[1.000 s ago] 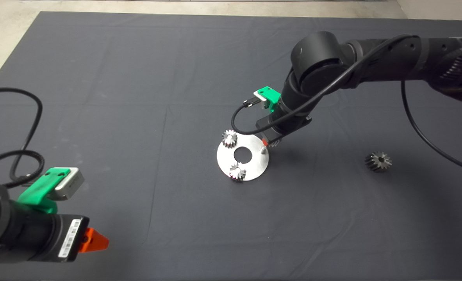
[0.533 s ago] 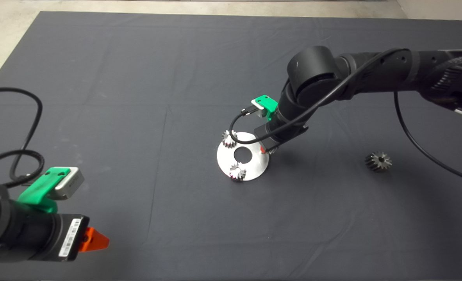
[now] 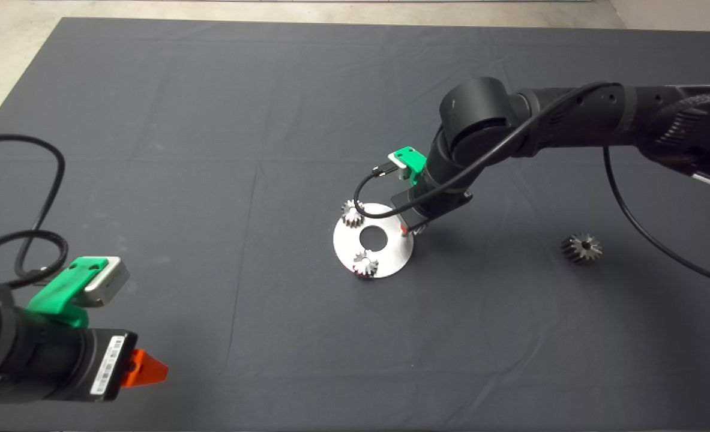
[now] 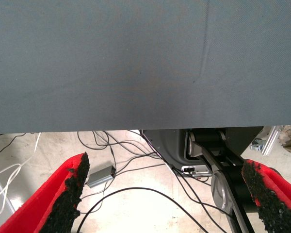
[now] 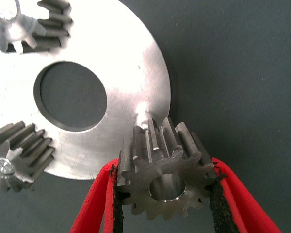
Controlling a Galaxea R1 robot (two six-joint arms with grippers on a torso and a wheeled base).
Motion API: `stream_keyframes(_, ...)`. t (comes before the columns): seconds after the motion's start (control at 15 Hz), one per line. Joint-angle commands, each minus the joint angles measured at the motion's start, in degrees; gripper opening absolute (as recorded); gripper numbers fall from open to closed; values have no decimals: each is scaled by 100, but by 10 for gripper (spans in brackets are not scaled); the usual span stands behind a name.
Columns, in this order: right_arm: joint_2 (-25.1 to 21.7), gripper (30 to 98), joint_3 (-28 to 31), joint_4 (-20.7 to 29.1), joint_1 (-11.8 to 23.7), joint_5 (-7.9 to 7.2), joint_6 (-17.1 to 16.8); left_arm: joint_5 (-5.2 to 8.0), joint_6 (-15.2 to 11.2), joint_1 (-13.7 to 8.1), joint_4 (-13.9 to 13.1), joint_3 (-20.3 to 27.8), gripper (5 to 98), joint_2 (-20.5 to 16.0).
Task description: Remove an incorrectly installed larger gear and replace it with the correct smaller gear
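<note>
Right gripper: centre of head view, at disc edge; fingers clamped on small gear, just over a pin.
Large gear: on mat, right of frame, well apart.
Left gripper: parked lower left, wide open, empty.

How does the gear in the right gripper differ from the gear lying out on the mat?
The smaller gear is held between the right gripper's fingers, just above the round plate's free pin; the larger gear lies loose on the mat, apart from the plate. The larger gear looks wider and darker. Both are toothed steel gears with a central hole.
</note>
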Motion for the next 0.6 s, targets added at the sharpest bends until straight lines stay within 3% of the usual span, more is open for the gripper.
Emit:
stream_keyframes(0.0,46,356,-12,-219,99,-151,-5,374,-44,-4,138,107,794,-23)
stream_keyframes(0.53,143,356,-170,-228,64,-142,-14,374,-36,87,191,107,794,-23)
